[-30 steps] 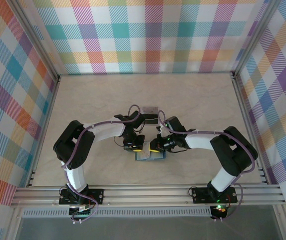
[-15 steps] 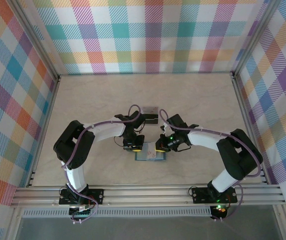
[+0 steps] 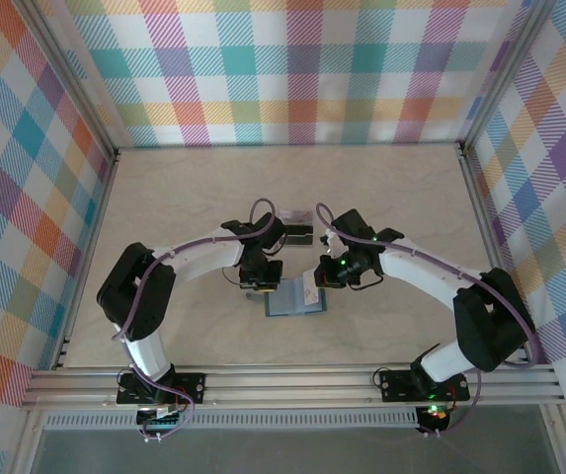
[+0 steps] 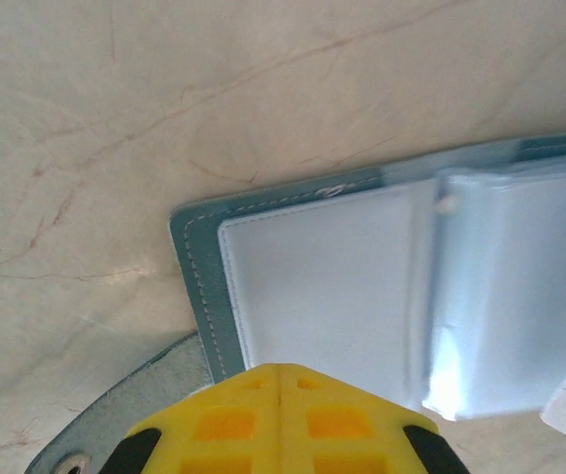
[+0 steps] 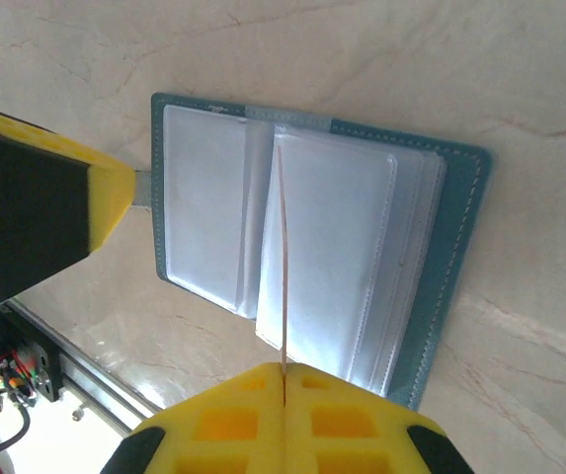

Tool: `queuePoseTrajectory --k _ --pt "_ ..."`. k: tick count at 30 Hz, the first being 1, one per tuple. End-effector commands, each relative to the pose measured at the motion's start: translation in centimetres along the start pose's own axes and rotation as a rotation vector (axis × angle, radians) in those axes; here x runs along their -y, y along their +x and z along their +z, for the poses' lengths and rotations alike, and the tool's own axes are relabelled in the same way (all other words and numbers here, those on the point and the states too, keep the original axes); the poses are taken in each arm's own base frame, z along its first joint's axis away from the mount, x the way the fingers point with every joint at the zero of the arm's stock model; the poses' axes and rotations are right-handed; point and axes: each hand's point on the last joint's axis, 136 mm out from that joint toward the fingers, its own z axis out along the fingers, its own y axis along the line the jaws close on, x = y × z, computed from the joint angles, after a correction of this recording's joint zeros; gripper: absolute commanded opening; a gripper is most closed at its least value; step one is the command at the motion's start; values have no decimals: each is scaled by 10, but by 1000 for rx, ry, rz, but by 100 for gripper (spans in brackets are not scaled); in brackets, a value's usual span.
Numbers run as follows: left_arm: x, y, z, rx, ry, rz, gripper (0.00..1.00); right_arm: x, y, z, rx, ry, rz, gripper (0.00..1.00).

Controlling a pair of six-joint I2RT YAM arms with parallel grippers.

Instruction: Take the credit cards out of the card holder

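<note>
Right gripper (image 5: 283,383) is pinching a credit card (image 5: 281,247) above the card holder (image 5: 460,227) — left gripper (image 4: 280,385), shut, lifting away from it; next, carrying the card aside.

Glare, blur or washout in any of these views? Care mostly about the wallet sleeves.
Left wrist: left fingers soft, too close to the lens; bright glare patch low on the card holder's clear sleeve. Right wrist: sleeves wash out nearly white; credit card edge-on in the right fingers, just a thin line. Top external: even light, sharp, everything small.
</note>
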Motion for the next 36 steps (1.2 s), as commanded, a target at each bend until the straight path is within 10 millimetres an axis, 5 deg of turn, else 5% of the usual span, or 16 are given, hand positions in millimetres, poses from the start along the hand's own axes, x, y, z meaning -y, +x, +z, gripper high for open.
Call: queuePoseTrajectory --k 1,9,19,36 --pt "2 -8 -22 66 -4 20 0 0 -8 -20 30 58 -74 0" --pt "0 -30 -51 224 -3 51 0 -18 -40 -46 92 106 -287 0" --pt "-26 -33 -53 273 -8 7 0 -31 -65 -78 160 202 -738 0" --pt "-50 -25 -47 265 2 -65 0 -38 -128 -69 18 344 -1144 0"
